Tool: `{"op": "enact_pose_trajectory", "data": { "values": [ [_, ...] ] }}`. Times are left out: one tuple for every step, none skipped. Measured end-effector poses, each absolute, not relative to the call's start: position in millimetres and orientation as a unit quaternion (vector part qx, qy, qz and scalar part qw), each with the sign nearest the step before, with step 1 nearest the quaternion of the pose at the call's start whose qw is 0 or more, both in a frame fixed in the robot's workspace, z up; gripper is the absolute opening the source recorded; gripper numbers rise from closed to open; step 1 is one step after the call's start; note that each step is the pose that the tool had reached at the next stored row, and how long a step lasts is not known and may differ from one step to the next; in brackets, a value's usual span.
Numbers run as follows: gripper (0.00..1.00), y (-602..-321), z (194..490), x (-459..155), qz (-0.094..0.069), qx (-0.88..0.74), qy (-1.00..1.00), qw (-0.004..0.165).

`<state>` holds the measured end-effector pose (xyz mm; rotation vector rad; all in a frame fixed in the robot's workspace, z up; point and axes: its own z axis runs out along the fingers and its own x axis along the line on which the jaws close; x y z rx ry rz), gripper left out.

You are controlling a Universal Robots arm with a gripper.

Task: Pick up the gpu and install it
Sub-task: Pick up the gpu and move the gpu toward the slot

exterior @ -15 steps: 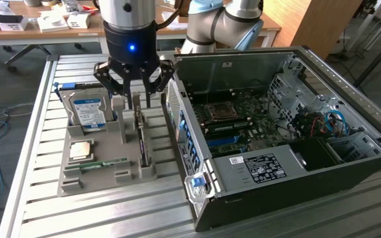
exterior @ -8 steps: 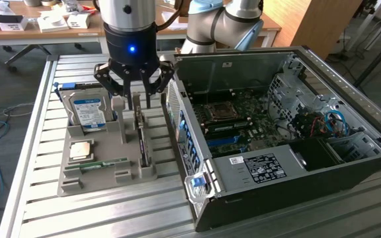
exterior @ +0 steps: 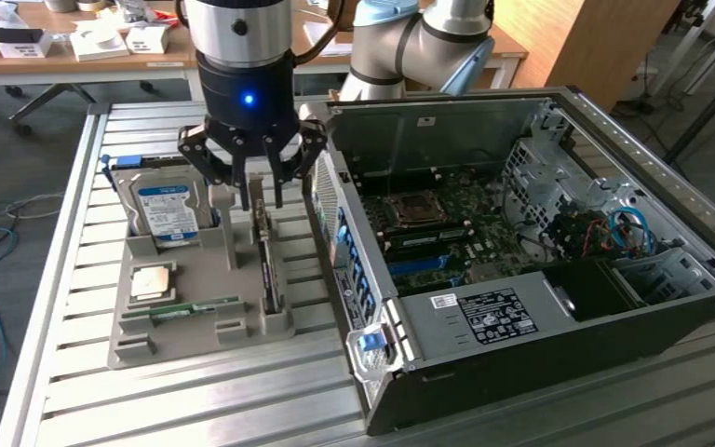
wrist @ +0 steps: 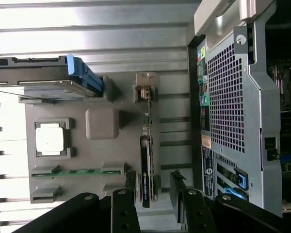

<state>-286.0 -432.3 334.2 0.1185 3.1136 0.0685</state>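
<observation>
Nearest the exterior camera, the slatted worktop carries a grey tray, with the open case just beside it at 3 o'clock. At the tray's 6 o'clock end a green stick lies in its groove. Behind it, toward 9 o'clock, sits a square cpu. Along the tray's 3 o'clock edge the gpu stands on its long edge in its slot, running from the near end of the tray toward 12 o'clock. This is the part to be moved, and it is seated in the tray, not lifted. Over its far end hangs the hand, low, with the card's upper edge between the fingers. They stand apart, one on each side of the card. The wrist view shows one just beside the dark edge and a clear gap before the other, so nothing is clamped. At 11 o'clock of the tray the drive leans upright in its cradle, close to the hand but clear of it. Inside the case the board lies exposed at 3 o'clock from the hand. Farther back the arm rises out of frame, and a desk with small boxes stands at 11 o'clock. As I judge it, the approach and lining-up over the card are done. The grasp, the lift, the carry to the case and the seating on the board are all left.
</observation>
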Motion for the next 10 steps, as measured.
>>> {"op": "enact_pose_trajectory", "data": {
  "values": [
    [0.42,-432.3,333.6,-286.0,0.022,0.038,0.999,0.012],
    [0.42,-432.3,332.9,-286.0,0.022,0.038,0.999,0.012],
    [0.42,-432.3,332.3,-286.0,0.022,0.038,0.999,0.012],
    [0.42,-432.3,331.7,-286.0,0.022,0.038,0.999,0.012],
    [0.42,-432.3,331.2,-286.0,0.022,0.038,0.999,0.012],
    [0.42,-432.3,330.6,-286.0,0.022,0.038,0.999,0.012],
    [0.42,-432.3,330.0,-286.0,0.022,0.038,0.999,0.012],
    [0.42,-432.3,329.2,-286.0,0.022,0.038,0.999,0.013],
    [0.42,-432.3,328.5,-286.0,0.022,0.038,0.999,0.012],
    [0.42,-432.3,327.7,-286.0,0.022,0.038,0.999,0.013]
  ]
}}
